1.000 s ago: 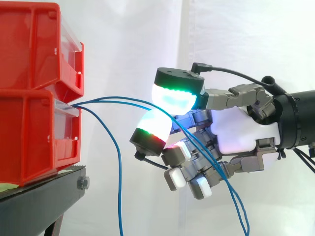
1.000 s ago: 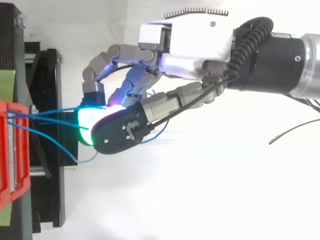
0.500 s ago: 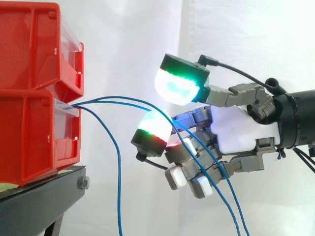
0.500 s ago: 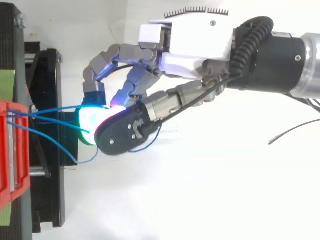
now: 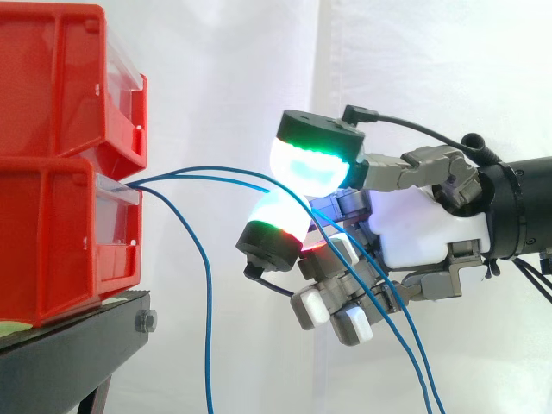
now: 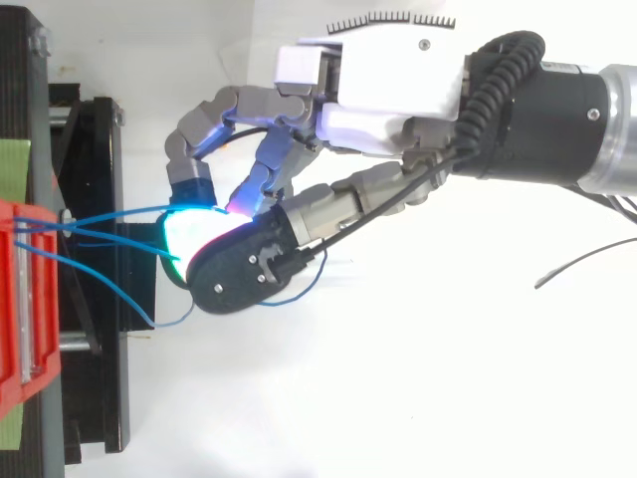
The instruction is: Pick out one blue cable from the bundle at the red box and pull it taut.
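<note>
where the 2 glowing fingertip pads (image 5: 306,166) meet, they press together on the thin blue cables (image 5: 216,176); i cannot tell whether 1 strand or both is caught. the other fingers curl below. behind them is the robot hand (image 5: 423,228) with its white palm. the cables leave the clear front of the lower red plastic bin (image 5: 52,237), arch to the pads, and droop past the curled fingers. a 3rd blue cable (image 5: 207,310) hangs slack beside the black metal stand (image 5: 69,349). the upper red plastic bin (image 5: 52,78) is stacked on top. a white curtain (image 5: 414,69) hangs behind.
</note>
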